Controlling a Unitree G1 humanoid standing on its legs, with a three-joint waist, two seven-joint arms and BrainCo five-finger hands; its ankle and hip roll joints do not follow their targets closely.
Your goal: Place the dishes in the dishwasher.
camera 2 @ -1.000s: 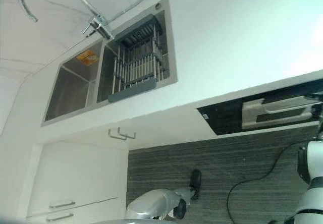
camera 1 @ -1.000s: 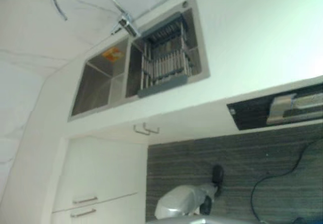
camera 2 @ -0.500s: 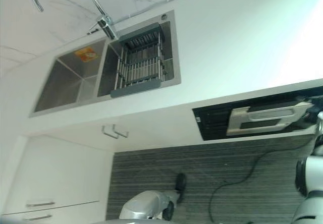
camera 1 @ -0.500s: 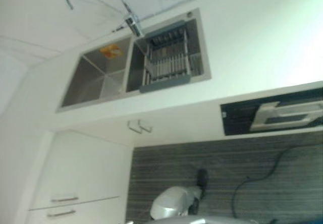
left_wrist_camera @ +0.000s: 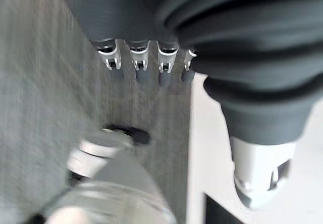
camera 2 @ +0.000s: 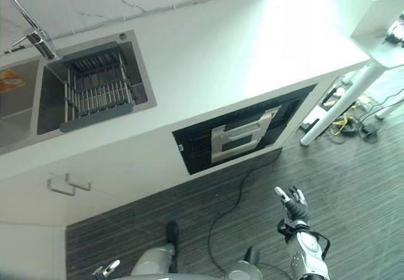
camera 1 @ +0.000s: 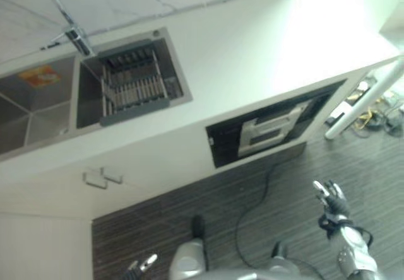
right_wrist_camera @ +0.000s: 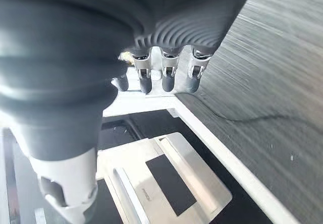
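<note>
- White tabletop [camera 2: 252, 46] spans the scene, bare of dishes.
- Dishwasher [camera 2: 243, 135] sits open under the tabletop's near edge.
- Sink rack [camera 2: 95, 87] far left, contents unclear.
- Right hand [camera 2: 291, 201] fingers apart, empty, near the dishwasher front.
- Left hand [left_wrist_camera: 146, 65] fingers straight, empty, low.
- Step unclear: either pre-loading or finished.

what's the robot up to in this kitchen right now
The robot stands on the floor facing a white counter. Its right hand is raised, open and empty, in front of the dark dishwasher opening under the counter. Its left hand hangs low, open. A dish rack sits in the sink.
</note>
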